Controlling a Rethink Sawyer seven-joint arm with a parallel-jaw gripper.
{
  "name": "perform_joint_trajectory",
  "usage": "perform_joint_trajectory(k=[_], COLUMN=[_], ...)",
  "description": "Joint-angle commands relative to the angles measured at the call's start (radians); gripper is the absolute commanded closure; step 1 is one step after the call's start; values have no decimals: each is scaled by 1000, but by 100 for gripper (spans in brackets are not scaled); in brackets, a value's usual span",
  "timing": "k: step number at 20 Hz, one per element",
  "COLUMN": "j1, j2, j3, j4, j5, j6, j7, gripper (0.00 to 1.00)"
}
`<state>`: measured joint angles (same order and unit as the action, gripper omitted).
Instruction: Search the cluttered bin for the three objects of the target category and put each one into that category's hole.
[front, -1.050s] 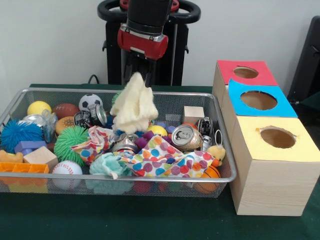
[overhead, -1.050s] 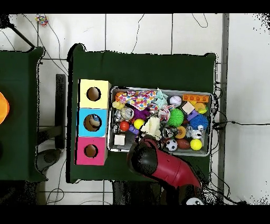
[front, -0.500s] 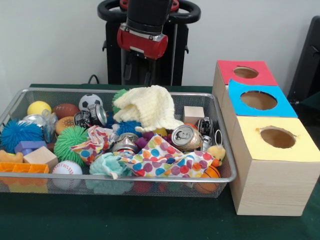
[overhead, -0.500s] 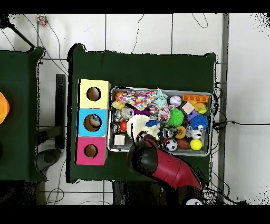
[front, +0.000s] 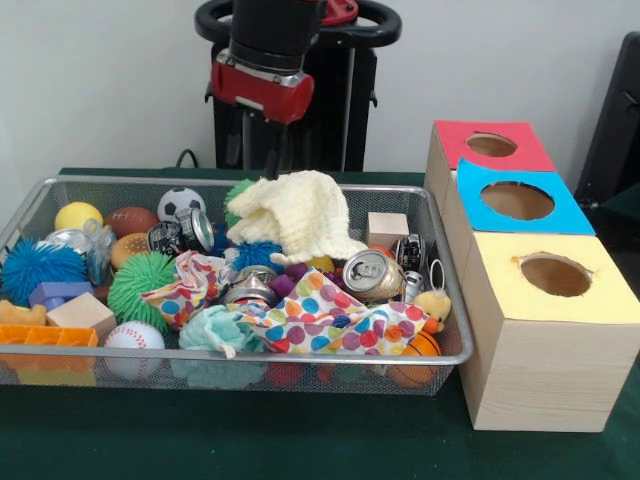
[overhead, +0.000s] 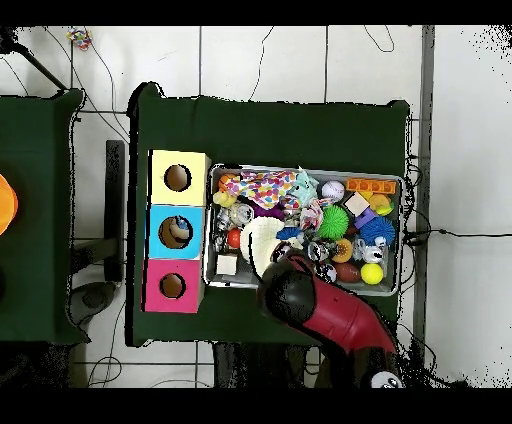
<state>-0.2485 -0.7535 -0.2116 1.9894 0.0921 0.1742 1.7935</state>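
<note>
Gripper (front: 256, 150), fingers apart and empty, hangs above the bin's (front: 445, 300) back edge; cream cloth (front: 300, 215) lies just below.

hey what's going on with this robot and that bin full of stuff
The gripper hangs empty above the far side of the wire bin, over a pale yellow cloth lying on the clutter of balls, cans and blocks. Beside the bin stand three boxes with holes: red, blue and yellow. Nothing is being carried.
</note>
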Motion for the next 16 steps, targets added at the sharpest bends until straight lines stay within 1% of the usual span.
perform_joint_trajectory(k=[1, 4, 8, 11, 16], j1=[-130, -185, -230, -251, -269], j2=[90, 111, 131, 146, 155], j3=[92, 135, 173, 191, 206], j4=[-153, -183, -222, -238, -231], j5=[-40, -65, -99, -120, -146], j6=[52, 47, 60, 60, 52], j7=[22, -12, -32, -31, -9], gripper=[0, 0, 0, 0, 0])
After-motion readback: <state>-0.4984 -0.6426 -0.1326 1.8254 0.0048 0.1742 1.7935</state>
